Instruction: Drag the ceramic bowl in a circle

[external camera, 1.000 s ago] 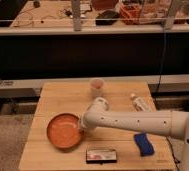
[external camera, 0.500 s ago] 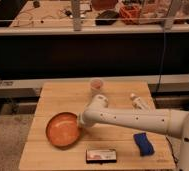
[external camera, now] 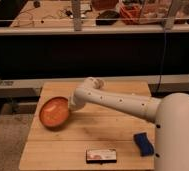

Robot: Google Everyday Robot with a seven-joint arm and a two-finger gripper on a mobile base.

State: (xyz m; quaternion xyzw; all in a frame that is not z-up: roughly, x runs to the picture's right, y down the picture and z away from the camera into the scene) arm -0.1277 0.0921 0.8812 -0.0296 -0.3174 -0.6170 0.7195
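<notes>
The ceramic bowl (external camera: pixel 53 112), wide and shallow, orange inside with a darker rim, is held tilted over the left part of the wooden table (external camera: pixel 103 132), near its left edge. My gripper (external camera: pixel 71 108) is at the bowl's right rim, touching it, at the end of the white arm (external camera: pixel 123 102) that reaches in from the right. The small pinkish cup is hidden behind the arm.
A blue block (external camera: pixel 144 143) lies at the table's right front. A flat dark packet with a pale label (external camera: pixel 102 155) lies at the front edge. A dark shelf wall and a cluttered bench (external camera: pixel 113 15) stand behind the table.
The bowl has moved left and toward the table's far side with the gripper at its rim. The arm has swung across and now covers the cup and the white object.
</notes>
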